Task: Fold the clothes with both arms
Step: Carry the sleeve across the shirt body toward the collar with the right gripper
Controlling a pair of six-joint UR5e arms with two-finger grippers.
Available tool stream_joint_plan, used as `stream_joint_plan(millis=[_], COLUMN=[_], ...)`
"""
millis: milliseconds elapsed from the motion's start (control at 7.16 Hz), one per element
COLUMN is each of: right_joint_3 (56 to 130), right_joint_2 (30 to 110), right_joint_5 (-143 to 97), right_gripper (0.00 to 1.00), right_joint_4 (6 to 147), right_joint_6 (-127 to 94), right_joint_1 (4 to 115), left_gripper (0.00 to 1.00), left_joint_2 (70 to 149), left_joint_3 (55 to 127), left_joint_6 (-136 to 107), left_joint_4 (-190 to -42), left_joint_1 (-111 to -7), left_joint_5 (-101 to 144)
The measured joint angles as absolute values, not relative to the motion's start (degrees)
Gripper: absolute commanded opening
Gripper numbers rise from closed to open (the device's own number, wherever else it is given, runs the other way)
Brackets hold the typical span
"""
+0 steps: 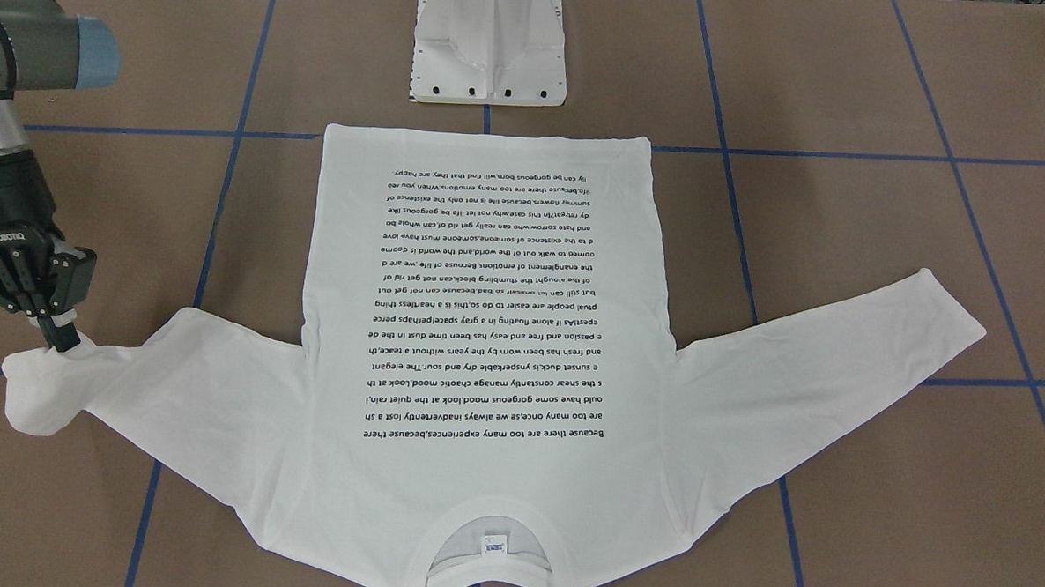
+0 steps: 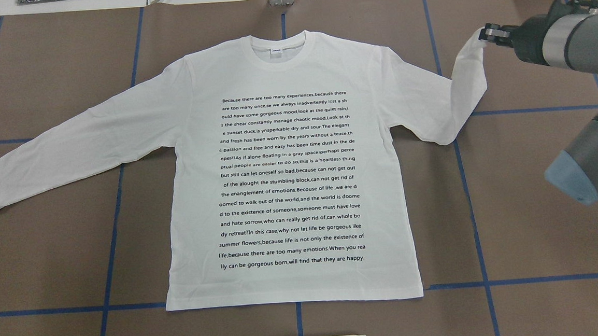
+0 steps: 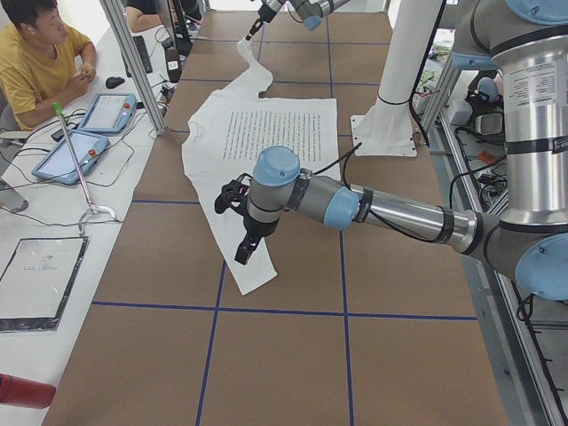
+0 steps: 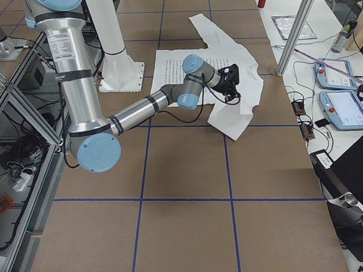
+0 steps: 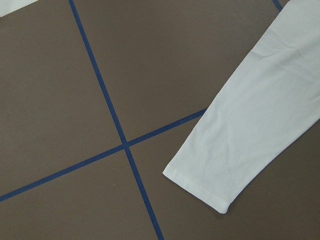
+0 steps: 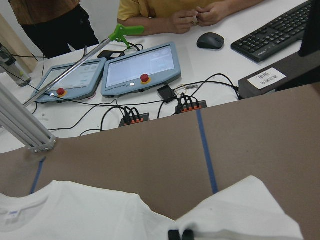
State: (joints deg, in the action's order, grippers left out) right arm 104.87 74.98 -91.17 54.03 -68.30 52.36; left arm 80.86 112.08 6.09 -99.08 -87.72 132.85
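The white long-sleeved T-shirt [image 2: 287, 137] lies flat on the brown table with its print facing up and its collar away from the robot. My right gripper [image 2: 485, 34] is shut on the cuff of the sleeve on that side. That sleeve is lifted and bent back on itself. The front-facing view shows the same grip [image 1: 60, 337], and in the right wrist view the black fingertips [image 6: 180, 234] sit close together on white cloth. The other sleeve [image 2: 43, 152] lies stretched out flat, its cuff [image 5: 200, 185] below the left wrist camera. My left gripper [image 3: 243, 253] hovers over that cuff; it is open.
The white pedestal [image 1: 489, 54] stands just beyond the shirt's hem. Blue tape lines [image 2: 111, 242] cross the table. Past the far table edge are teach pendants [image 6: 140, 67], a keyboard [image 6: 272, 32], cables and a seated person [image 3: 35, 62].
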Motion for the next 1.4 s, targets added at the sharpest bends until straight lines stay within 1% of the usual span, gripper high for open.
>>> stream_joint_plan(millis=[279,419,699,838,1118,1397], right_joint_3=[104.96,102.16,88.82,82.05,72.5,64.93], right_joint_2=[59.15,52.49,39.67,34.61,28.67,23.77], right_joint_5=[-79.18,-72.89,-63.84,-60.91,-57.63,-56.86], right_gripper=[0.0,0.0,0.0,0.0,0.0,0.0], right_joint_4=[73.14,78.37,81.01,81.17,80.73,79.43], right_joint_6=[-73.45,-76.66,-81.63,-83.62,-86.47,-87.21], right_joint_1=[43.73,38.94,32.21,29.33,24.05,20.39], left_gripper=[1.0,1.0,1.0,1.0,1.0,1.0], left_joint_2=[80.86,80.86,80.86,80.84,80.79,80.49], left_joint_3=[111.86,111.83,111.8,111.8,111.8,111.76], left_joint_6=[6.07,6.07,6.03,6.03,5.98,5.99], left_joint_4=[-99.03,-99.01,-99.04,-99.03,-98.98,-98.97], left_joint_1=[-87.72,-87.72,-87.77,-87.82,-87.88,-87.89], left_joint_5=[132.77,132.71,132.58,132.55,132.54,132.5])
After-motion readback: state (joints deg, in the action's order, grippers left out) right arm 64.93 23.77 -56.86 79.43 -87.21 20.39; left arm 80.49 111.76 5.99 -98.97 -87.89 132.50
